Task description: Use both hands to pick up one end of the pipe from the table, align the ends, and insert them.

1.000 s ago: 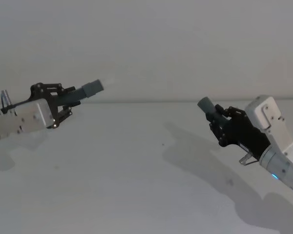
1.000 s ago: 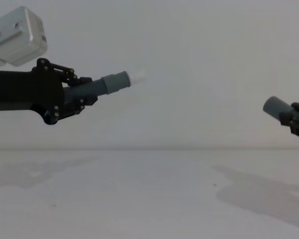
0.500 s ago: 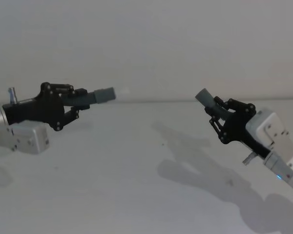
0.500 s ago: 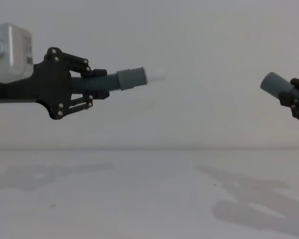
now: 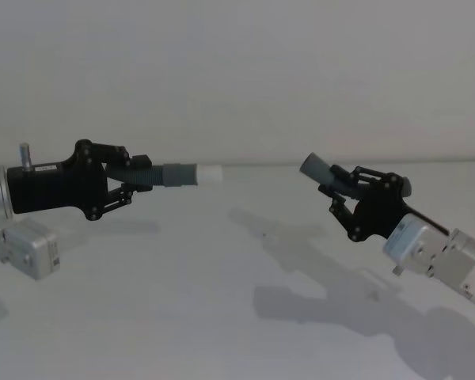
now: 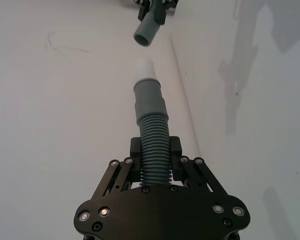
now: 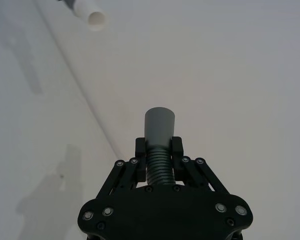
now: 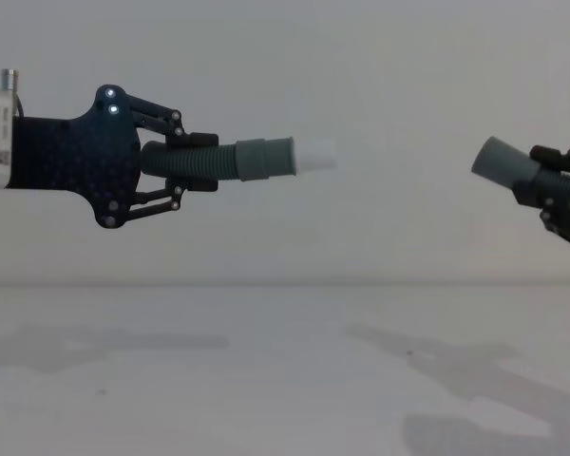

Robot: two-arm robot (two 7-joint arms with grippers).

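White table (image 5: 182, 317) — plain white wall (image 5: 237, 71) behind.

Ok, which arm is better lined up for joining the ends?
Left, likely: the left gripper holds its dark grey corrugated hose level, white tip aimed across. The right gripper holds its grey open sleeve tilted upward, needing levelling.

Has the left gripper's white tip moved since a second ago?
Yes. The white tip moved rightward, dropping from above the table edge to level with it.

Left gripper (image 5: 134, 176) levels its pipe (image 5: 157, 174); right gripper (image 5: 339, 188) swings in; white tip (image 5: 210, 174) and sleeve (image 5: 313, 167) are closer.
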